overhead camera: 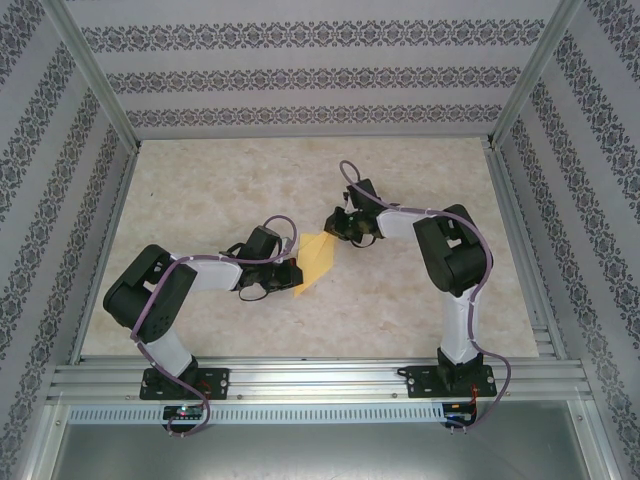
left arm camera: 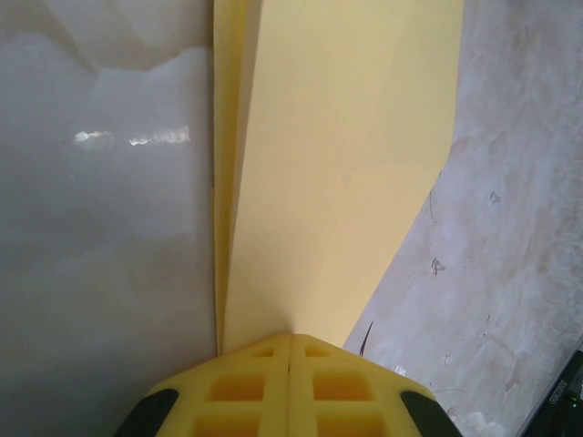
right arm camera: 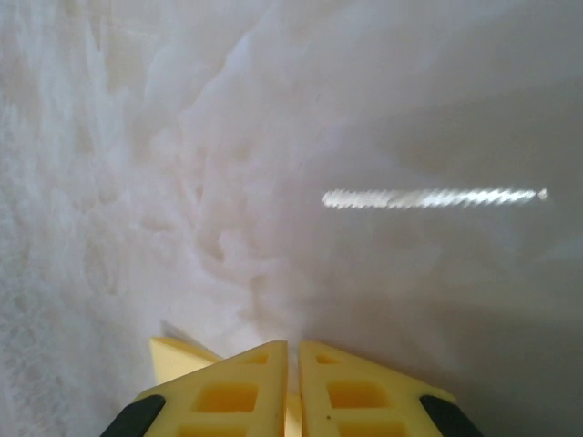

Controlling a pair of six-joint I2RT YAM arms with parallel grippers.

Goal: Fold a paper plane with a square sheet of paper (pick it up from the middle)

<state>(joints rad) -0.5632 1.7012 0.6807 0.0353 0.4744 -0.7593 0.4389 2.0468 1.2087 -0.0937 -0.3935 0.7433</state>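
Left gripper [left arm camera: 290, 341] clamps the near end of the part-folded yellow paper [overhead camera: 318, 260], right gripper [right arm camera: 293, 348] reaches for its far tip; finishing folds seem left.

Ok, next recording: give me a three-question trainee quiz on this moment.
1. True or false: the yellow paper lies untouched on the table.
2. The left gripper is: A open above the paper; B shut on the paper; C parked at the table's edge.
3. Fill in: from above, the paper sits ___ the left gripper and the right gripper.
Key: 1 false; 2 B; 3 between.
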